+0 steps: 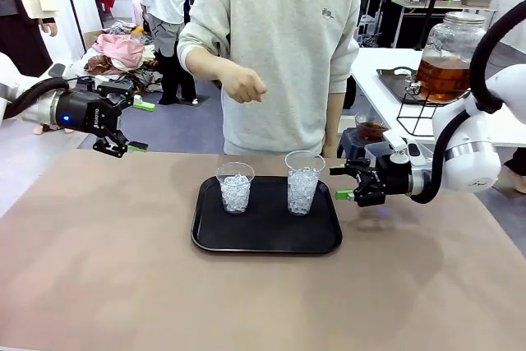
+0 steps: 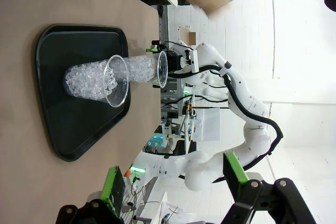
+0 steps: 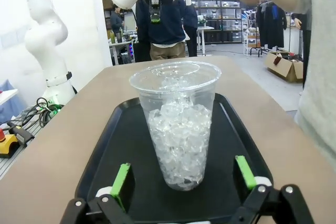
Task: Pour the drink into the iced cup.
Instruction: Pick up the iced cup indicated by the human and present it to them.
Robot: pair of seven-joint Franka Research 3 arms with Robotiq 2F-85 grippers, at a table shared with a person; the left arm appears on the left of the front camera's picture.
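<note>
reaching step, with right gripper [image 1: 340, 182] wide open just right of the right iced cup [image 1: 302, 182] and left gripper [image 1: 138, 127] wide open far left; next, closing on the right iced cup, just left of the right gripper.

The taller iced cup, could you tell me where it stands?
Front view: the cup stands on the right half of the tray, between the shorter cup and the right gripper.

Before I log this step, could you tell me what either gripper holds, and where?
Nothing is held: the left gripper and right gripper are open and empty.
</note>
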